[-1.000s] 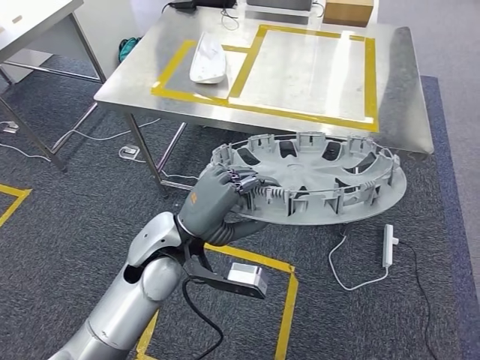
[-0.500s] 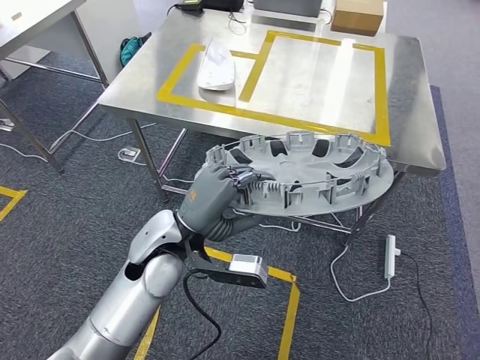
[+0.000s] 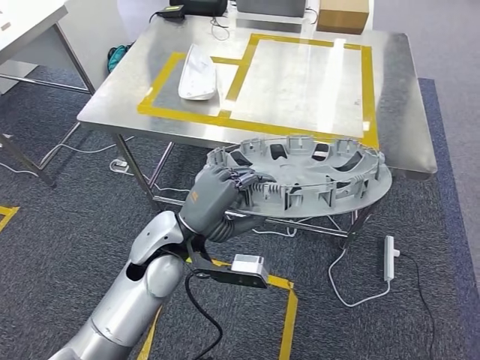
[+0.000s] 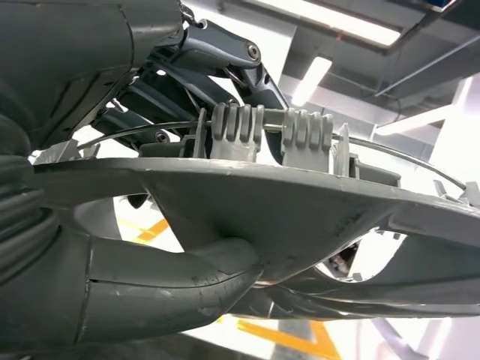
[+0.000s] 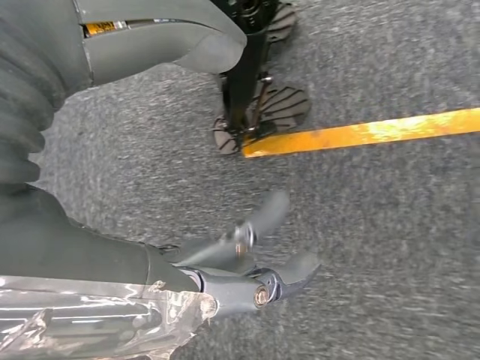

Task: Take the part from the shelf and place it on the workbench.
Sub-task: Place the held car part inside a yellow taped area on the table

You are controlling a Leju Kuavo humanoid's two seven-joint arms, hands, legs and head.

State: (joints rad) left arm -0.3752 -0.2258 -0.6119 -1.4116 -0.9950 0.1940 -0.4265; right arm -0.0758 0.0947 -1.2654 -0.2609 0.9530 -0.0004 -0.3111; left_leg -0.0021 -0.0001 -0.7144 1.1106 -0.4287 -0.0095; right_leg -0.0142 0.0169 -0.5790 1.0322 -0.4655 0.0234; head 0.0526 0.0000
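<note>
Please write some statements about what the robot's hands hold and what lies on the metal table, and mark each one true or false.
1. The left hand grips the rim of the grey wheel cover. True.
2. The wheel cover already lies flat on the workbench. False: the hand holds it in the air in front of the table's near edge, roughly level.
3. A white part lies inside the smaller yellow-taped area of the table. True.
4. The right hand holds a second wheel cover. False: it holds nothing and hangs over the grey carpet near a yellow floor line.
5. The larger yellow-taped rectangle has a cardboard box in it. False: the box stands outside the tape, at the table's far edge.
</note>
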